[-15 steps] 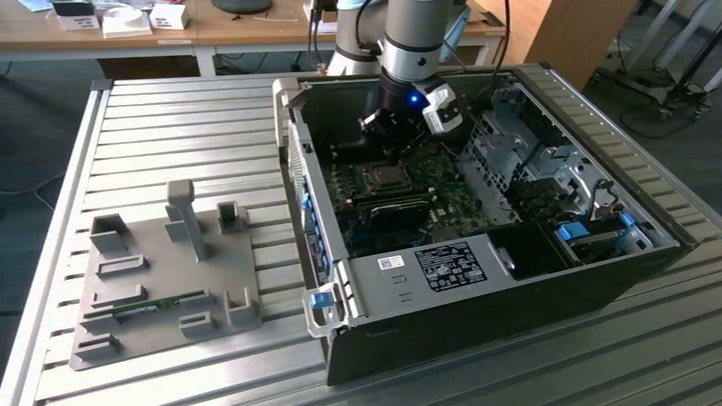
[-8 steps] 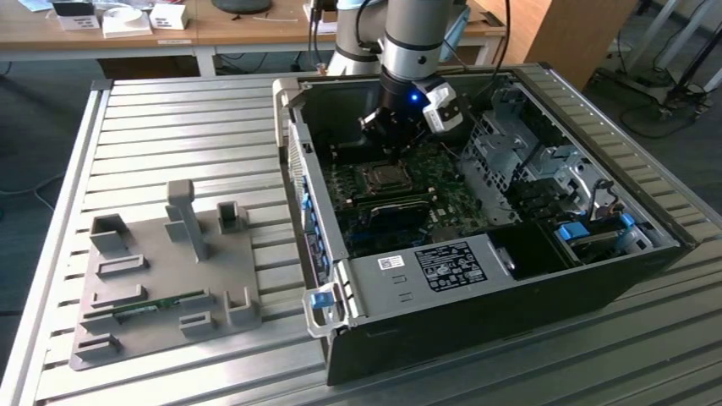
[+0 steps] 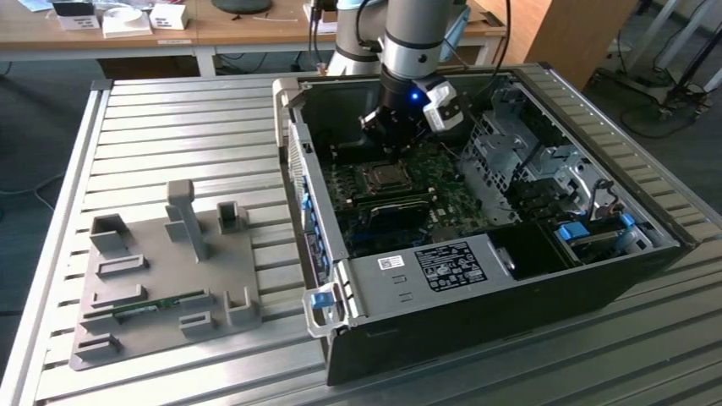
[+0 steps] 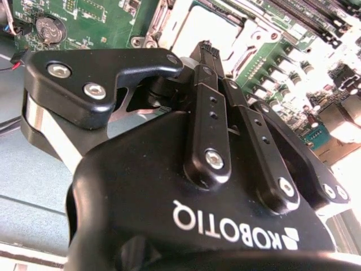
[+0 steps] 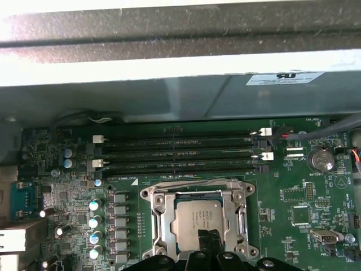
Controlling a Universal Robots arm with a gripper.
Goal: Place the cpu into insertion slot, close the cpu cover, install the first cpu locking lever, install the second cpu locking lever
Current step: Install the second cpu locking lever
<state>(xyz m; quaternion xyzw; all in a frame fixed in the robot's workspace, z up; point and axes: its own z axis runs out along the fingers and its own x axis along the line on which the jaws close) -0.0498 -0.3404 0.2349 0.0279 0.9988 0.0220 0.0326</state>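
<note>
Slatted metal bench (image 3: 169, 127) carries the open PC case (image 3: 496, 279), centre-right of the exterior view. Gripper (image 5: 207, 237) sits low over the cpu (image 5: 194, 219), fingers pinched narrow together, tips at the chip's near edge. Cpu lies flat in the insertion slot (image 5: 159, 223), centre-bottom of the first wrist view. Cpu cover (image 5: 197, 186) looks down around it. Step in hand, I'd judge: levers. Next move calls for accurate contact on a thin wire lever.
</note>
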